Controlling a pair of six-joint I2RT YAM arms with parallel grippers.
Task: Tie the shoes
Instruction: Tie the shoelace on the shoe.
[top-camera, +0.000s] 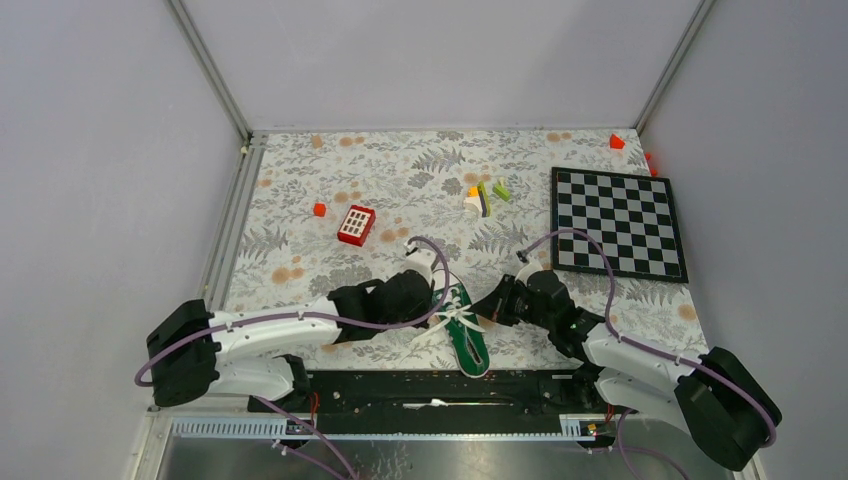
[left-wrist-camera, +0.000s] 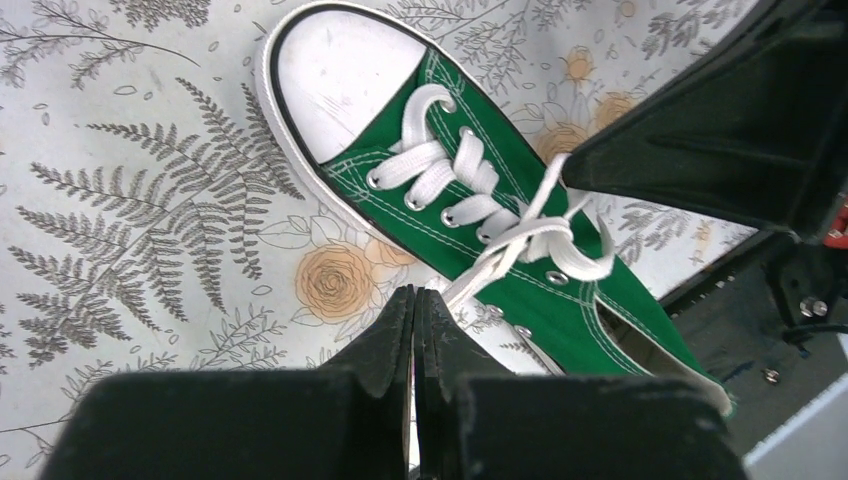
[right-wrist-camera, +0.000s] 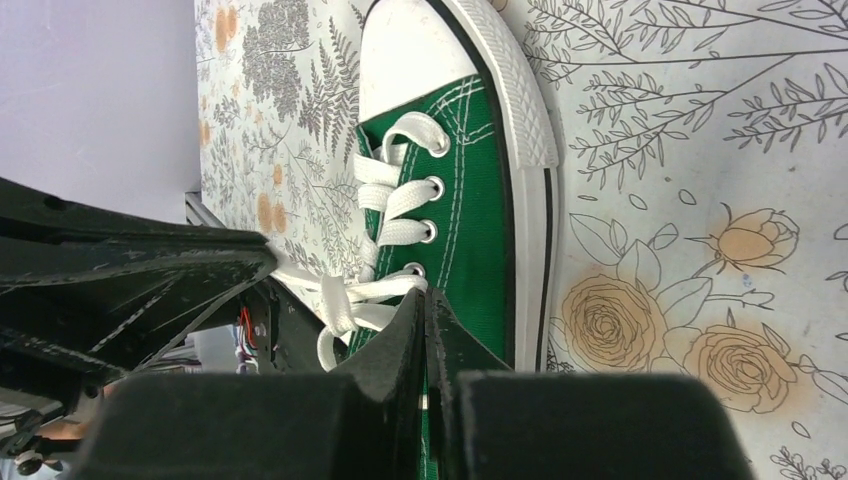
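Observation:
The green sneaker (top-camera: 472, 345) lies at the near middle of the table, with its white toe cap pointing away from the arms. It also shows in the left wrist view (left-wrist-camera: 565, 312) and the right wrist view (right-wrist-camera: 478, 225). Its white laces (left-wrist-camera: 525, 240) cross in a loose knot over the tongue. My left gripper (top-camera: 438, 306) is on the shoe's left. Its jaws (left-wrist-camera: 413, 296) are shut on a lace strand that runs taut from the knot. My right gripper (top-camera: 489, 309) is on the shoe's right. Its jaws (right-wrist-camera: 425, 298) are shut on the other strand (right-wrist-camera: 345, 300).
A red-and-white keypad block (top-camera: 356, 225) and a small orange cube (top-camera: 319, 209) lie at the far left. Coloured blocks (top-camera: 485, 196) sit mid-back. A chessboard (top-camera: 617, 222) lies at the right, with red pieces (top-camera: 617, 141) behind it. A black rail (top-camera: 430, 385) runs along the near edge.

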